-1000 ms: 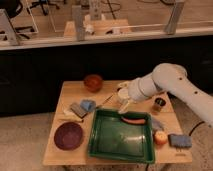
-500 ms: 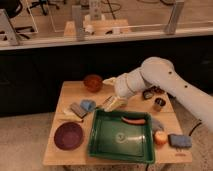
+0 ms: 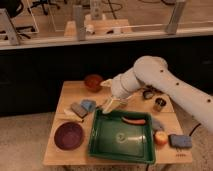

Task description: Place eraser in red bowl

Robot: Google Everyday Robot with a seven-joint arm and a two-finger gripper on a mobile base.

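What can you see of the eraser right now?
The eraser is a small, flat, grey rectangular block with a matte look. It lies flat and at an angle on the left part of the wooden table. A blue sponge sits close against its right side, though contact can't be confirmed. The green tray is just to its right and the maroon dish is in front of it. The tool hovers open near the tray's back-left corner, clear of the eraser.
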